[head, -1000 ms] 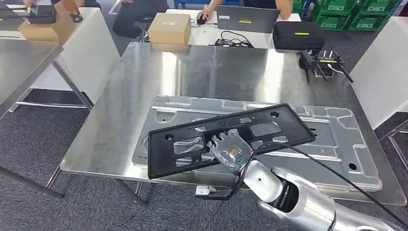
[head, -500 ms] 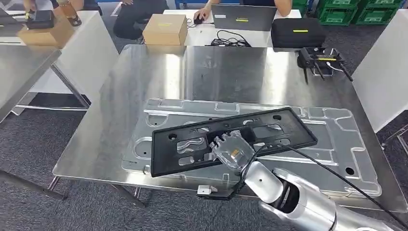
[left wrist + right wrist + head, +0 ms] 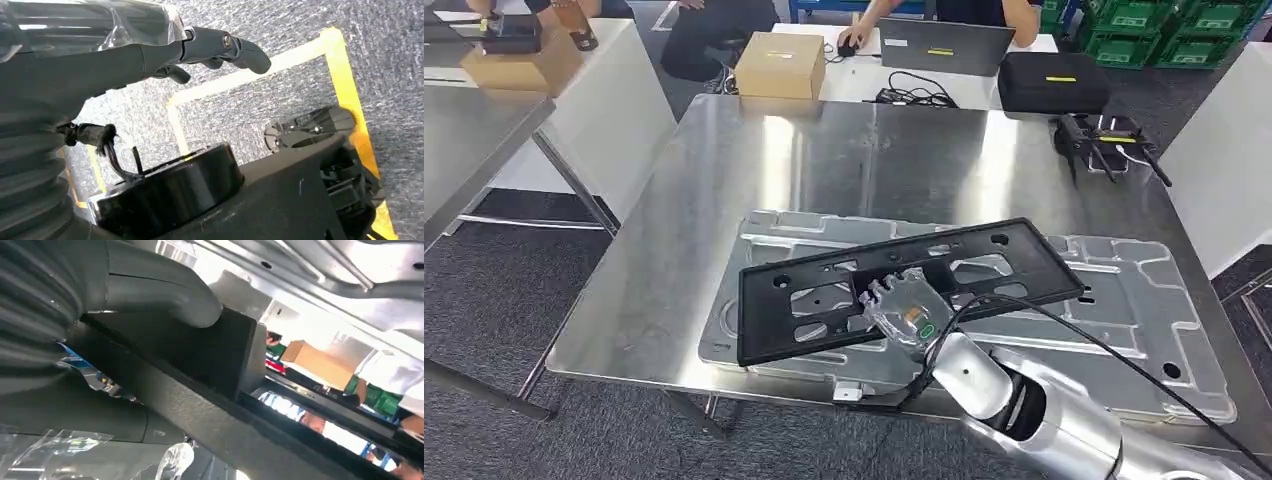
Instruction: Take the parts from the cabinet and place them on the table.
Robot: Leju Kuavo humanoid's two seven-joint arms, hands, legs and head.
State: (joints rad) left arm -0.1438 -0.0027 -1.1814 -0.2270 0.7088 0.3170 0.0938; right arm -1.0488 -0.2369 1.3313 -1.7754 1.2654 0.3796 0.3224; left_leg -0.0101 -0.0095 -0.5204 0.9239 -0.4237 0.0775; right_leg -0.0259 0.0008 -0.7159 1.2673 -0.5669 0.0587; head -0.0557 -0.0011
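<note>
The right hand [image 3: 907,312] comes in over the near edge of the steel bench [image 3: 844,150] and grips a black frame [image 3: 824,290], fingers through an opening near its middle. In the right wrist view the thumb [image 3: 165,295] presses on a black bar of the frame [image 3: 210,415]. The frame is tilted, its left end toward the near edge and its right end farther back. It lies over a large silver panel [image 3: 1124,290] that rests flat across the near half of the bench and reaches almost to the near-right corner; whether frame and panel touch, I cannot tell. A black cable [image 3: 1064,325] runs from the hand across the panel.

The left hand [image 3: 210,45] hangs over grey carpet marked with yellow tape [image 3: 345,75]; its fingers are loosely curled around nothing.

The far half of the bench is bare, reflective metal. At its far-right corner sits a black device [image 3: 1104,135]. Beyond the far edge stands a white table with a cardboard box [image 3: 781,63], a laptop [image 3: 944,45], a black case [image 3: 1052,82] and a person's hand [image 3: 856,38] on a mouse. Green crates [image 3: 1154,30] are stacked at the far right. Another steel bench [image 3: 464,130] stands to the left, on grey carpet [image 3: 504,290].
</note>
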